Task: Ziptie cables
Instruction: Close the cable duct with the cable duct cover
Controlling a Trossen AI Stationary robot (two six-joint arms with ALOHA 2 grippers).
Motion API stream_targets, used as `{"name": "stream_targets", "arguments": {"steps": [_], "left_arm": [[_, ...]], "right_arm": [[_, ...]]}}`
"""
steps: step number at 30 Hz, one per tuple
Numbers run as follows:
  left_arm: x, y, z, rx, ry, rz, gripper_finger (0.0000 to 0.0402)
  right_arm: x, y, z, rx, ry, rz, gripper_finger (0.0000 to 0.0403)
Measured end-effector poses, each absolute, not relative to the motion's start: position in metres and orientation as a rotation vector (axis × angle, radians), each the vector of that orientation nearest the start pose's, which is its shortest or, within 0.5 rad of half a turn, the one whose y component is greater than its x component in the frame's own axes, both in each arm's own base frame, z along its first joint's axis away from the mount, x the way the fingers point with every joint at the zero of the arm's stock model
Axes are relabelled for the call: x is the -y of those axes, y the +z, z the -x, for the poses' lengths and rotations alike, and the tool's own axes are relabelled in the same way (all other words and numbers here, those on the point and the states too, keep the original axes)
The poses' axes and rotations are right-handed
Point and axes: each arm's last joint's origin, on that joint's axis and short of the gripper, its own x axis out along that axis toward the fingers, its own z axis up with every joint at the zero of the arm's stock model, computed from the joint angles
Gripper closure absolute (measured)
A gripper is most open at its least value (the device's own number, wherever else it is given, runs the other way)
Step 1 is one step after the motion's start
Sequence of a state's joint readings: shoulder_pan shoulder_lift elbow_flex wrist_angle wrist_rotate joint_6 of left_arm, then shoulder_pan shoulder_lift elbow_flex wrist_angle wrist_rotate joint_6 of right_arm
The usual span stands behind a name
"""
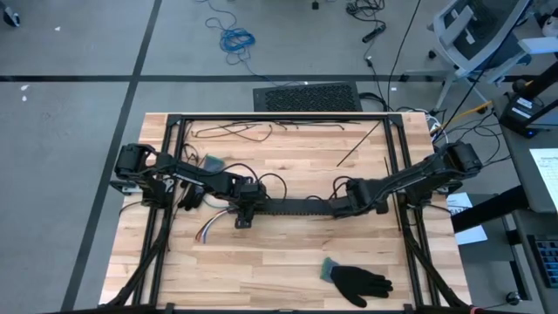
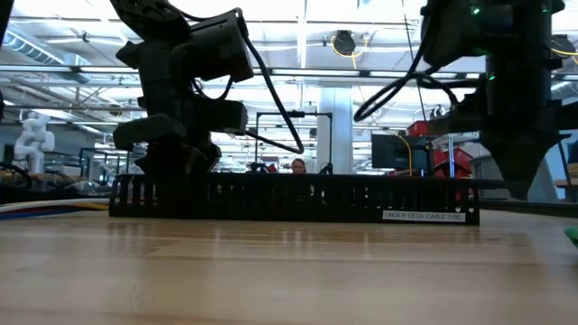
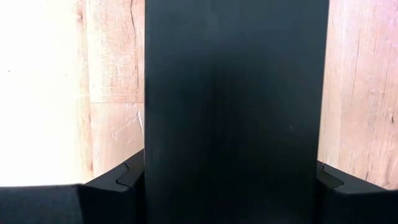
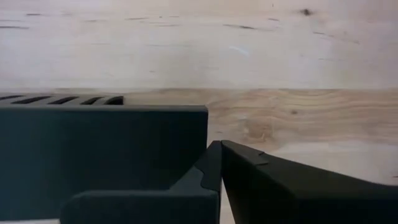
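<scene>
The black slotted strip lies lengthwise across the table's middle and rests on its underside. My left gripper comes down over the strip's left end and is shut on it. My right gripper is shut and hangs at the strip's right end, tips just above the wood. The cables, a loose bundle of coloured wires, lie on the table near the strip's left end, toward the near side; they also show low on the table in the low view. My left gripper pinches the strip's two long sides between its two fingers, near the strip's left end. The fingers come steeply from above and lie across the strip. The strip stays flat on the table. My right gripper: I cannot tell whether its shut fingers touch the strip's end.
A black glove lies near the table's front right. Thin black strands lie near the far edge. A black frame rail runs along the far side. Bare wood lies between the strip and the near edge.
</scene>
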State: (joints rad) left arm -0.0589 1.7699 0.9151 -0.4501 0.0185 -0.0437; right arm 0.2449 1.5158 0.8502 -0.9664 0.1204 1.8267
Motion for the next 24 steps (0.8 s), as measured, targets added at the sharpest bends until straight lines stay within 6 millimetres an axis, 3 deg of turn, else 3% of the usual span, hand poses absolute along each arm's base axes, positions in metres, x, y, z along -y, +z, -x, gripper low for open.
{"name": "stream_targets", "arguments": {"steps": [10,14,24], "left_arm": [[0.018,0.123,-0.303,-1.304,-0.036,0.013,0.0153],[0.018,0.123,-0.303,-1.300,-0.037,0.009,0.0153],[0.019,0.124,-0.306,-1.277,-0.049,0.007,0.0153]], "right_arm": [[-0.045,0.175,-0.238,-1.071,-1.273,-1.112,0.0402],[-0.045,0.183,-0.239,-1.122,-1.246,-1.055,0.0402],[-0.053,0.211,-0.224,-1.242,-1.335,-0.918,0.0403]]}}
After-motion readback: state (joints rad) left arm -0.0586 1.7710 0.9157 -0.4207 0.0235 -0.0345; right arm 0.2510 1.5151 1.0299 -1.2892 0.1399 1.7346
